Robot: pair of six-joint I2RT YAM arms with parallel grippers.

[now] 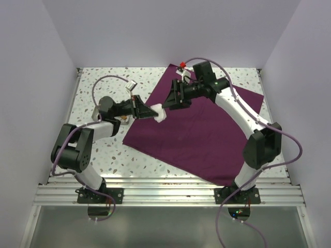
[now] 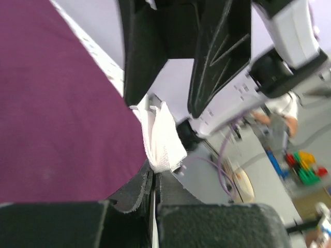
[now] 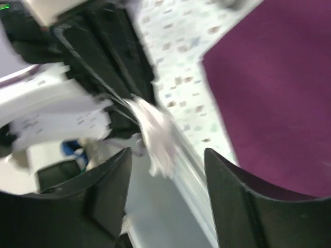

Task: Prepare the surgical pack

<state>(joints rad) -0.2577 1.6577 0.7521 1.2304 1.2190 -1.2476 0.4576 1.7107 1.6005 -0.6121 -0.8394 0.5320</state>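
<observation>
The plum-purple cloth of the surgical pack [image 1: 207,134] lies spread flat on the speckled table, and it also shows as the cloth [image 2: 51,103] and the cloth [image 3: 274,93] in the wrist views. Above its left corner my left gripper [image 1: 153,112] is shut on a piece of white gauze [image 1: 160,114]. In the left wrist view the gauze [image 2: 163,139] sticks up from the pinched left gripper [image 2: 154,173]. My right gripper [image 1: 168,101] faces it, open. In the right wrist view the blurred gauze [image 3: 155,134] hangs just ahead of the open right gripper [image 3: 168,160], apart from both fingers.
White walls enclose the table [image 1: 103,150] on the left, back and right. An aluminium rail [image 1: 165,194] runs along the near edge. Purple cables loop above both arms. A small red part [image 1: 181,64] is fixed to my right gripper's wrist camera mount.
</observation>
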